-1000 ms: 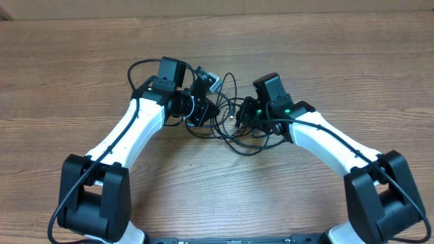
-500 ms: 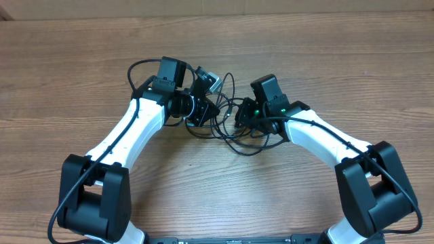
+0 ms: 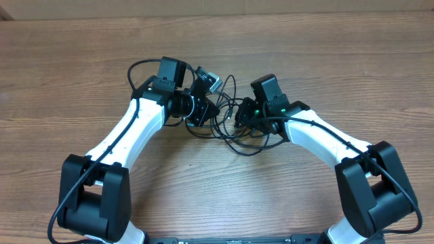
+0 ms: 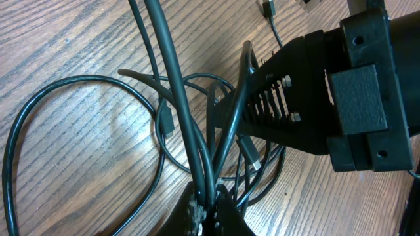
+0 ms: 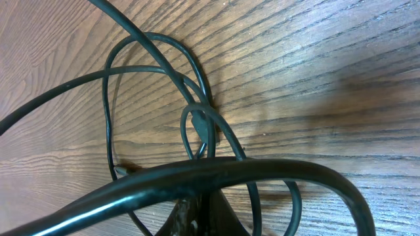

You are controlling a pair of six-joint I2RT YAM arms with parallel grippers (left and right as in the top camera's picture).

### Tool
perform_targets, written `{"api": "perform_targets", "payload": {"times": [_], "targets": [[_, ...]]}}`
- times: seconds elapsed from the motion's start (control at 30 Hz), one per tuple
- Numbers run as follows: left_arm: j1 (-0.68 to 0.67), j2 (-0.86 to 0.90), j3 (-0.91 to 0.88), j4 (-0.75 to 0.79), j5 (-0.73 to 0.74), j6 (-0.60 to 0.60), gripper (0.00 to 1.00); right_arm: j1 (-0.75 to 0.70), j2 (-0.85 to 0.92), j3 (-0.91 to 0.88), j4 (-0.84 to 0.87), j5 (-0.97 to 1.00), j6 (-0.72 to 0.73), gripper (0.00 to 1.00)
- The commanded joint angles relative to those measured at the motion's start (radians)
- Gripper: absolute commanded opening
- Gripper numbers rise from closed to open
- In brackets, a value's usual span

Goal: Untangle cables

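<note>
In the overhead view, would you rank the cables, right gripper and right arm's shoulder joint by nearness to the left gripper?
1. cables, held by the left gripper.
2. right gripper, across the tangle.
3. right arm's shoulder joint, lower right corner.

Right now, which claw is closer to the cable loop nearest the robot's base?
Right. The right claw sits just beyond the loop; the left claw is farther, off sideways.

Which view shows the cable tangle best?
Overhead: the cables show as one whole tangle, though small and partly covered. Left wrist shows crossing strands close up but cropped; right wrist shows only a few loops.
</note>
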Motion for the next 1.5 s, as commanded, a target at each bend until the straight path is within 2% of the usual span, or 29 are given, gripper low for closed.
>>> {"api": "perform_targets", "payload": {"times": [0.0,1.3,1.47], "targets": [[0.003,-0.019,0.023,0.000,0.026,-0.003,0.04,0.005,0.005,0.021,0.008,0.010,-0.006,0.04],[0.003,-0.020,0.023,0.004,0.026,-0.003,0.04,0.005,0.005,0.021,0.007,0.006,-0.007,0.04],[0.003,-0.020,0.023,0.004,0.026,-0.003,0.04,0.005,0.005,0.021,0.006,0.005,-0.007,0.06]]}}
